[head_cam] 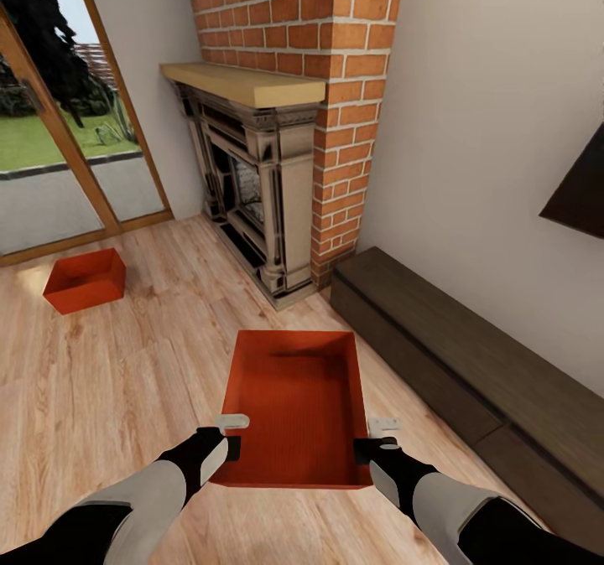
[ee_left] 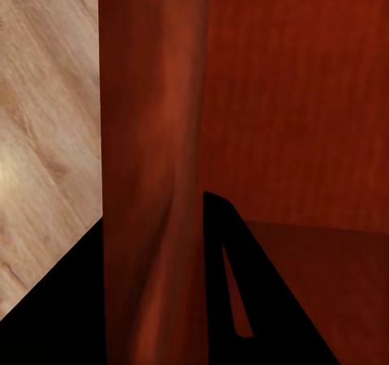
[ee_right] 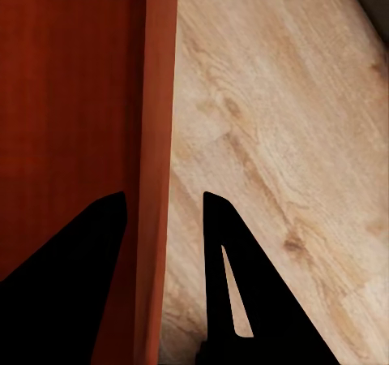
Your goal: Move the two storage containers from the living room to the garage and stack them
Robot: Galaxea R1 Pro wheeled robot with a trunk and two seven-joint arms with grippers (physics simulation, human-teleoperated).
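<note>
We've got the near red-orange open-top plastic bin (head_cam: pixel 295 406) up off the wood-plank floor (head_cam: pixel 126 380), long axis running away from us. Left gripper (head_cam: pixel 232 433) and right gripper (head_cam: pixel 376 436) fingers straddle opposite side walls, left closed on its wall, w/ a gap showing only at the right. Second bin (head_cam: pixel 85 279) far left.

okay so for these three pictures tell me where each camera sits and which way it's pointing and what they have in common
Head view: from the robot's head, looking forward and down at the near red bin, a second bin and the fireplace; both arms show, left gripper and right gripper at the bin's sides.
Left wrist view: on the left arm, looking along dark fingers straddling the bin's wall.
Right wrist view: on the right arm, fingers straddling the opposite wall above the wood floor.
Shared: all three show the near bin and floor.
</note>
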